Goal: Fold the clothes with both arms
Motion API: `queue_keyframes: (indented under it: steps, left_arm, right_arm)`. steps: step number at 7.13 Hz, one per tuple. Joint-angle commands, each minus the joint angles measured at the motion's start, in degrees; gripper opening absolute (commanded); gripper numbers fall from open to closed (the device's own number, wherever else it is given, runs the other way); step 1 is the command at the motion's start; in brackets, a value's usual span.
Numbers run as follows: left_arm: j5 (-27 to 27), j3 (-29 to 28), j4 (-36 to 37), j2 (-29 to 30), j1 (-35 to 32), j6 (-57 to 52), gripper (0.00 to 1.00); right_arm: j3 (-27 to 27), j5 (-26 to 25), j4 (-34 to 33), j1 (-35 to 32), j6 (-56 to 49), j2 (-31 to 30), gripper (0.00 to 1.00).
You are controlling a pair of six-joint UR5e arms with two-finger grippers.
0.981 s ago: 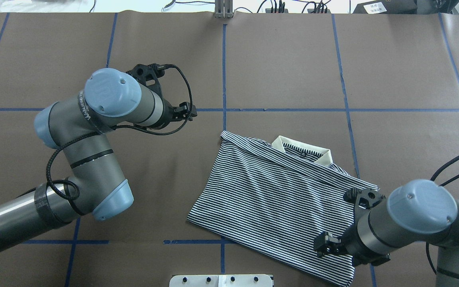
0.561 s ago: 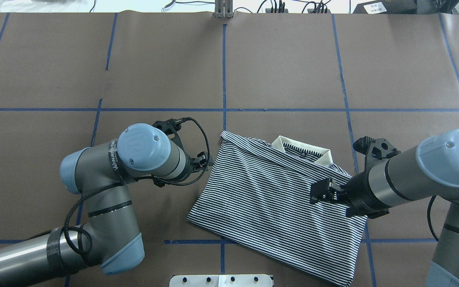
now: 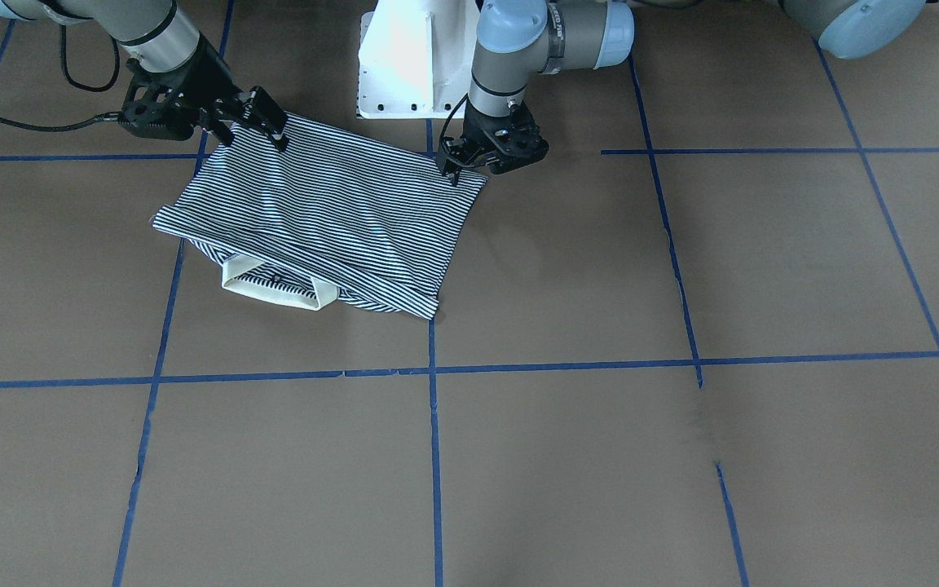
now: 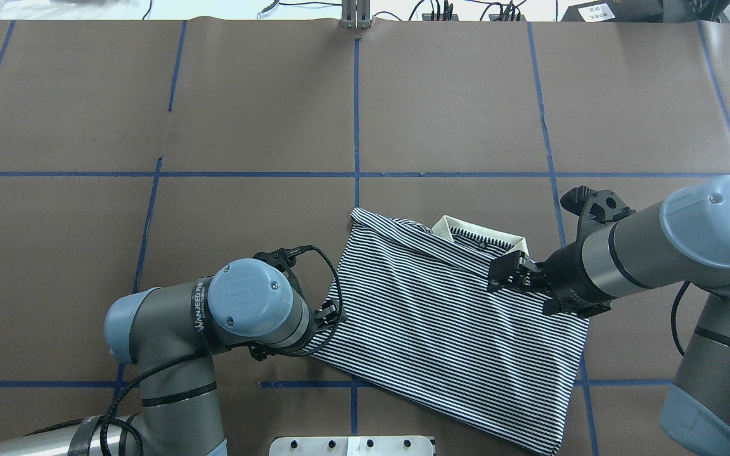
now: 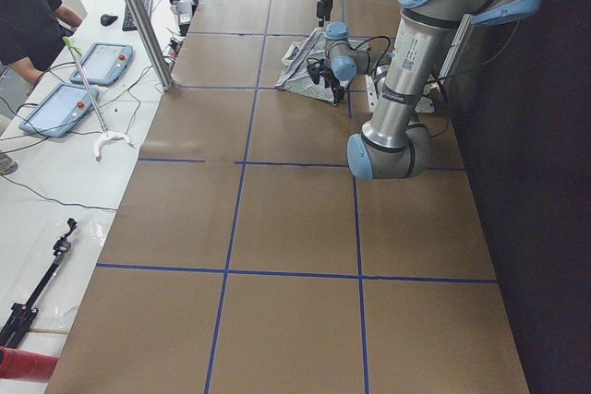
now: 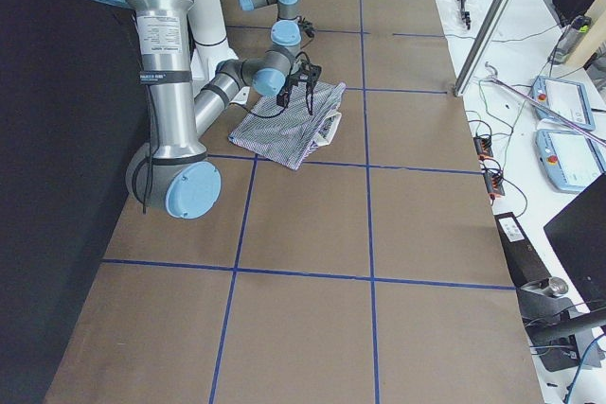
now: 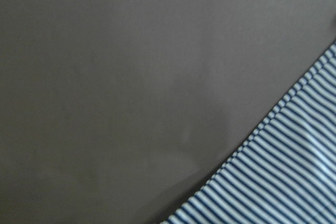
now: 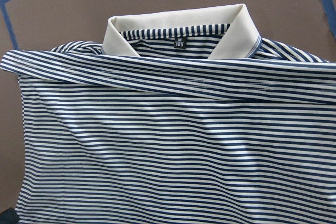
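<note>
1. Hovering over the shirt's (image 4: 441, 316) right side, just on the near side of the collar (image 4: 446, 226), the right gripper (image 4: 503, 273) has its fingers apart. Whether they touch the cloth is unclear.
2. The left gripper (image 4: 332, 315) sits low at the shirt's left edge. Its fingers are apart.
3. The left wrist camera sees only a stitched striped edge lying on bare table (image 4: 244, 126).
4. The shirt lies folded on the table before the robot, slightly to its right. The collar is on the far side, with a band of cloth folded across just below it.
5. A small label (image 8: 179, 41) shows inside the collar.
6. Blue tape lines (image 4: 356, 114) cross the brown table.
</note>
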State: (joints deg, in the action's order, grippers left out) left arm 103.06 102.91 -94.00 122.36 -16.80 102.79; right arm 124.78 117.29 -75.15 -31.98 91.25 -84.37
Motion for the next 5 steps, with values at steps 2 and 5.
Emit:
queue_keyframes:
  steps: [2,5]
  left_arm:
    - [0.1,-1.8,-0.4,0.1,0.4,0.0,1.0]
    - [0.1,-1.9,-0.4,0.5,0.5,0.0,1.0]
  right_arm:
    - [-0.1,0.0,0.0,-0.2,0.0,0.2,1.0]
    - [-0.1,-0.1,0.0,-0.5,0.0,0.1,1.0]
